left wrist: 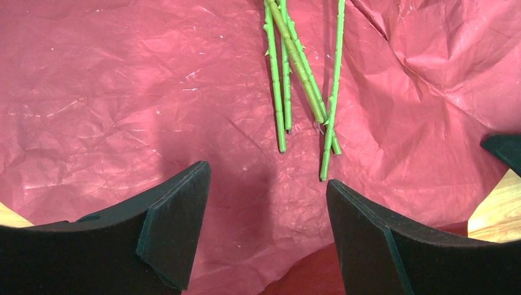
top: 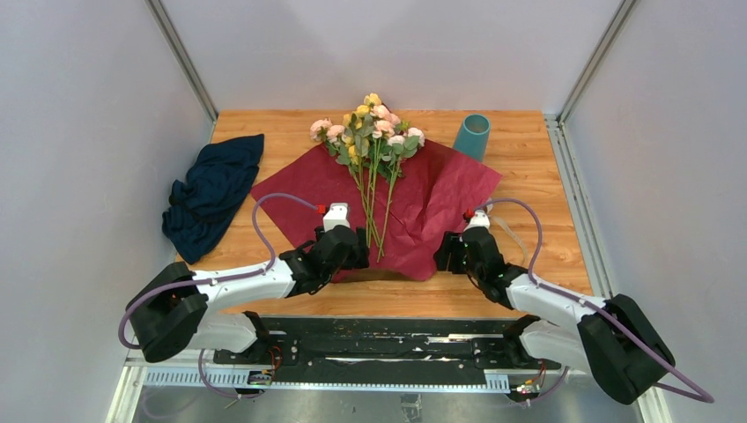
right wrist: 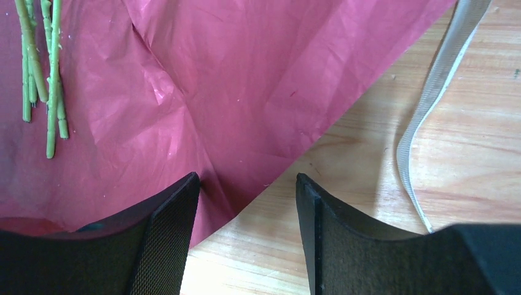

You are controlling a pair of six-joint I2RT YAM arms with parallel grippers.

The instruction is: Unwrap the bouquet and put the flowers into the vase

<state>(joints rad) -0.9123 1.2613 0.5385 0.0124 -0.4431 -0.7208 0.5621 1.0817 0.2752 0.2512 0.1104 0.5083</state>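
Far left: a crumpled dark navy cloth (top: 214,194) is lying on the wooden table (top: 546,176), near the left wall and apart from everything else.

Centre-left: the left hand (top: 339,251) is hovering low over the near part of the creased maroon wrapping paper (top: 432,198). Its fingers are standing wide apart, released and gripping nothing. In the left wrist view the hand (left wrist: 268,184) is sitting just short of the cut ends of the green stems (left wrist: 279,92), with bare paper between the pads and no contact with the stems.

Centre: the paper is lying opened out flat. The flowers (top: 370,132), long-stemmed pink, peach and yellow artificial roses with green leaves, are lying loose along its middle. The blooms are pointing to the far edge and overhanging the paper's far corner; the stems are converging toward the near side.

Centre-right: the right hand (top: 458,251) is sitting at the paper's near right edge, also released and holding nothing. In the right wrist view the paper's edge is running diagonally through the gap between its fingers (right wrist: 247,184).

Right: a pale beige ribbon (right wrist: 430,104) is trailing loose on bare wood beside that hand. The teal-blue tapered vase (top: 472,136) is standing on the table at the far side, just past the paper's right corner, near the blooms but not touching them.
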